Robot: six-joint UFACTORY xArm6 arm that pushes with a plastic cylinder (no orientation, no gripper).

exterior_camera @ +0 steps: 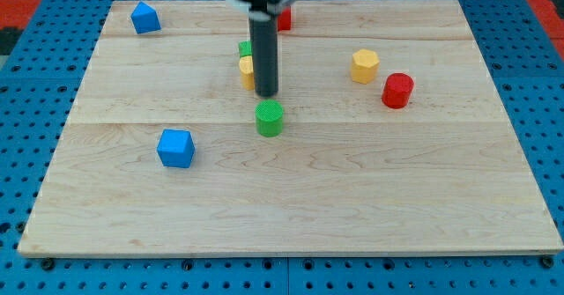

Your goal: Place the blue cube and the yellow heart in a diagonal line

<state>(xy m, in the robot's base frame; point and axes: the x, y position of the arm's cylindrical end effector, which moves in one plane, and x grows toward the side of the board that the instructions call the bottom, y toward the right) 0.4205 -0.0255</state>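
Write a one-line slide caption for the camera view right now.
My tip stands just above the green cylinder, partly hiding a yellow block; the blue cube sits toward the view's lower left.

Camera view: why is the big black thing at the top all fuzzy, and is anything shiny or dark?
Camera view: the arm's head at the view's top is blurred; the dark rod, my tip, and the green cylinder block look sharp; light is even, shadows faint, with no glare on the pale wooden board.
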